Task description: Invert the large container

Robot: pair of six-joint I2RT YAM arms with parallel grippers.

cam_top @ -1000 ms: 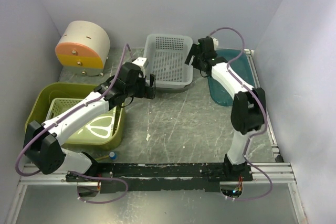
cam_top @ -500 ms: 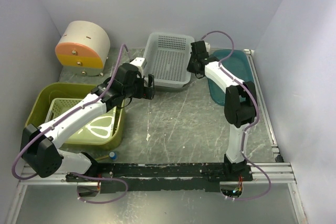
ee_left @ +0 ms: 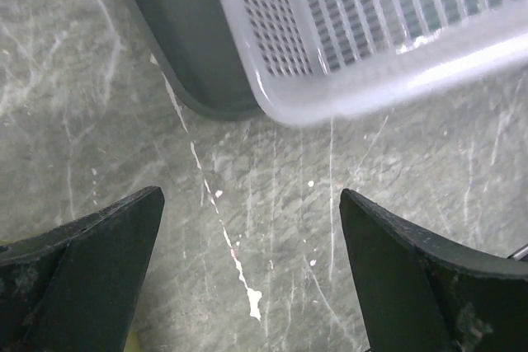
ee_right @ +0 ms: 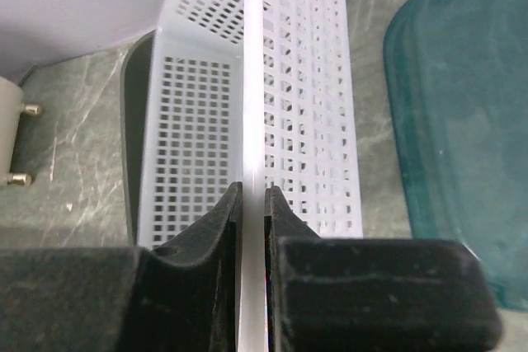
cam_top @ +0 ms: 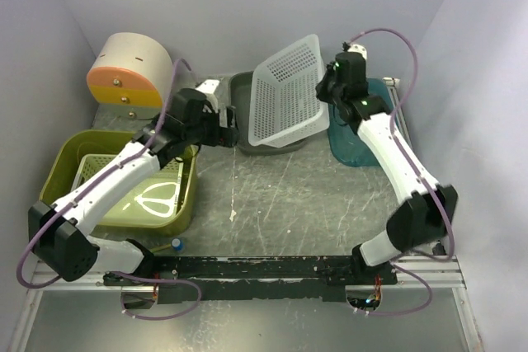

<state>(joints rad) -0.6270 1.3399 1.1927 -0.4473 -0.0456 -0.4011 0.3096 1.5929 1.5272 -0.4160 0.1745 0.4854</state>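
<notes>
Since the earlier frames, the white perforated plastic basket (cam_top: 289, 92) has been raised from lying flat at the far centre to being held tilted in the air. This has uncovered a grey rounded plastic tray (cam_top: 242, 109) beneath it. The right arm has swung outward and up.

The right hand (cam_top: 326, 92) is pinching the right rim of the white perforated plastic basket (ee_right: 305, 105), its jaws pressed together on the thin wall in the right wrist view (ee_right: 253, 195).

The left hand (cam_top: 231, 131) is spread wide and holds nothing. It hovers over the marbled grey tabletop (cam_top: 289, 195), just near of the grey rounded plastic tray (ee_left: 181, 30).

The large olive-green glossy plastic container (cam_top: 66, 150) sits upright at the near left of the tabletop. A pale green slotted tray (cam_top: 91, 166) lies inside it, and the left arm crosses above it.

A teal oval bin (cam_top: 363, 133) lies at the far right. A cream and orange round case (cam_top: 128, 72) stands at the far left.
</notes>
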